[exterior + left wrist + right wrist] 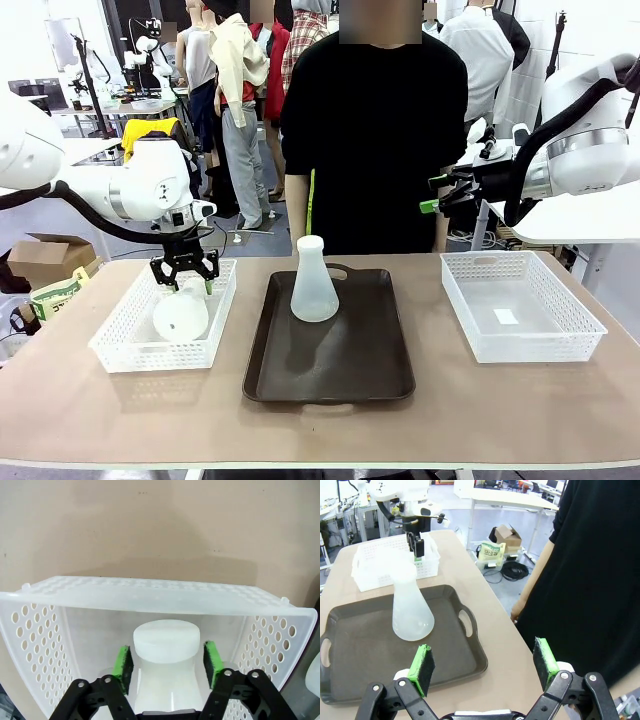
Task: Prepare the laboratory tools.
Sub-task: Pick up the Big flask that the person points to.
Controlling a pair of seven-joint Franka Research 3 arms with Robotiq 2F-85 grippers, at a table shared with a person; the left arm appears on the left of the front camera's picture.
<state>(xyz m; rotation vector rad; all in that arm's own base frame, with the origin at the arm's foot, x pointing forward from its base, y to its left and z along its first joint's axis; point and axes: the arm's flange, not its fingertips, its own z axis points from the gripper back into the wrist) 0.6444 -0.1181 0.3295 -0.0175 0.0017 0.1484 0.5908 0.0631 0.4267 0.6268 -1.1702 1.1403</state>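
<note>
One translucent white flask stands upright on the dark brown tray; the right wrist view also has this flask. A second flask lies in the white mesh basket on the left. My left gripper reaches down into that basket. In the left wrist view its green pads flank the capped neck of the flask, with a thin gap on each side. My right gripper hangs open in the air at the right, beside the person, with nothing in it.
A second white mesh basket sits at the table's right, with nothing but a small label inside. A person in black stands at the far edge behind the tray. The tray has handles at both ends. Bare tabletop runs along the near edge.
</note>
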